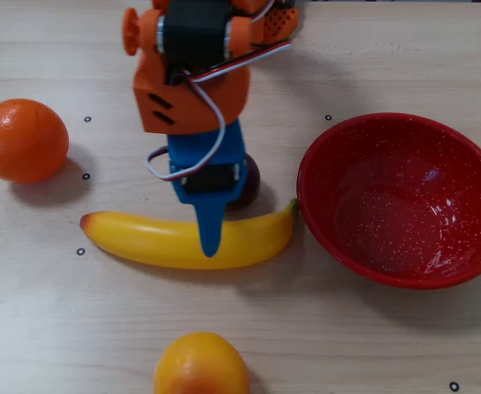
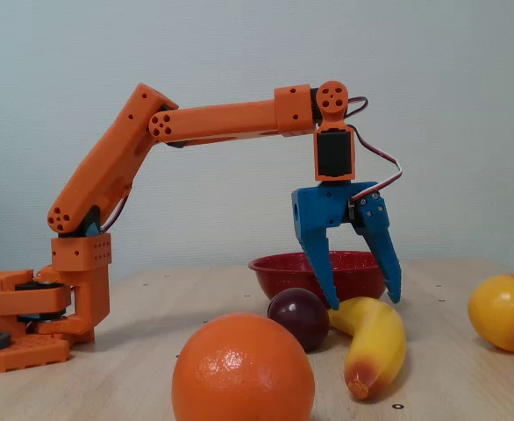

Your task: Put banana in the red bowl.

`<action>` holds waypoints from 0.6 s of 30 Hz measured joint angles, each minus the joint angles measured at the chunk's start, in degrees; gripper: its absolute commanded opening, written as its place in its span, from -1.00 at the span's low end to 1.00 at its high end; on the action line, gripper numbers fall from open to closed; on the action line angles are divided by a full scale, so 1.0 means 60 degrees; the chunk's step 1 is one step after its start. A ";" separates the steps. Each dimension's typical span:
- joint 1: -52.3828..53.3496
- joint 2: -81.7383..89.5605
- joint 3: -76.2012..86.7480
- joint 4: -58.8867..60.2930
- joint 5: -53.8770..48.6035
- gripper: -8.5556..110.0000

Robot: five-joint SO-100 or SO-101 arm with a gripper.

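The yellow banana [image 1: 142, 238] lies on the wooden table, orange-red tip to the left and stem end almost touching the red bowl [image 1: 400, 201] in the overhead view. My blue gripper [image 1: 213, 223] hangs over the banana's middle. In the fixed view the gripper [image 2: 362, 300] is open, its fingertips [image 2: 395, 294] straddling the banana [image 2: 375, 342] at about the height of its top, holding nothing. The red bowl [image 2: 274, 270] stands empty behind it.
A dark plum [image 1: 250, 176] sits just behind the banana, partly under the gripper. An orange [image 1: 20, 139] lies at the left, a yellow-orange fruit [image 1: 201, 365] at the front edge. The arm's orange base [image 2: 29, 316] stands at the fixed view's left.
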 measured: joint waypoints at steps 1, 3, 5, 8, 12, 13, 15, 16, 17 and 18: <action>0.0000 -0.0015 -0.0132 0.0015 -0.0088 -0.42; 0.0073 -0.0015 -0.0396 -0.0029 -0.0117 -0.42; 0.0103 -0.0015 -0.0542 0.0000 -0.0146 -0.43; 0.0059 -0.0015 -0.0542 -0.0293 -0.0293 -0.43; 0.0044 -0.0029 -0.0542 -0.0542 -0.0483 -0.42; 0.0073 -0.0088 -0.0542 -0.0586 -0.0498 -0.42; 0.0088 -0.0308 -0.0542 -0.0601 -0.0498 -0.41; 0.0088 -0.0439 -0.0542 -0.0630 -0.0527 -0.41; 0.0073 -0.0557 -0.0527 -0.0659 -0.0557 -0.40; 0.0073 -0.0659 -0.0527 -0.0659 -0.0557 -0.40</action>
